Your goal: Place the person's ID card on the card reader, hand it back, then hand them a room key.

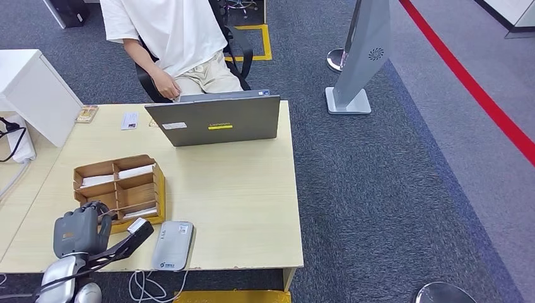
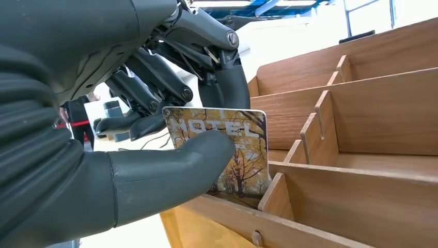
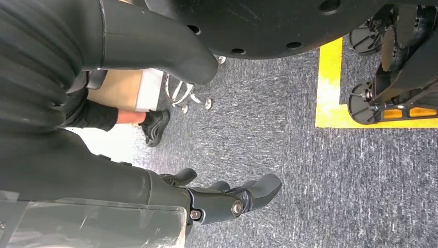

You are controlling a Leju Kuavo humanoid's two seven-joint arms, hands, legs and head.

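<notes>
The left robot hand (image 1: 81, 230) is positioned over the near-left area of the bench (image 1: 240, 208), at the near edge of the wooden organizer (image 1: 120, 186). In the left wrist view, the left robot hand (image 2: 155, 103) grips a room key (image 2: 237, 155), a card printed with an autumn-tree picture and the word "HOTEL". The thumb (image 2: 175, 170) presses on the printed face of the card; the darker fingers (image 2: 222, 88) close on its opposite side and upper edge. The card stands roughly upright, with its lower edge still inside a compartment of the wooden organizer (image 2: 361, 134), beside a wooden divider.

The card reader (image 1: 172, 245), a flat grey device, lies on the bench just beside the organizer, near the bench's front edge and close to the left robot hand. Several organizer compartments in the head view contain white cards.

The right robot hand (image 3: 227, 199) hangs above grey carpet; its fingers are slightly curled, apart from one another, and contain nothing.

An open grey laptop (image 1: 214, 120) stands at the far edge of the bench. A person (image 1: 170, 38) in a white shirt is seated behind it, with one hand (image 1: 167, 85) near the laptop's top edge. A small white card (image 1: 129, 120) lies flat on the bench to the left of the laptop, well apart from both robot hands; whether it is the ID card cannot be determined.
</notes>
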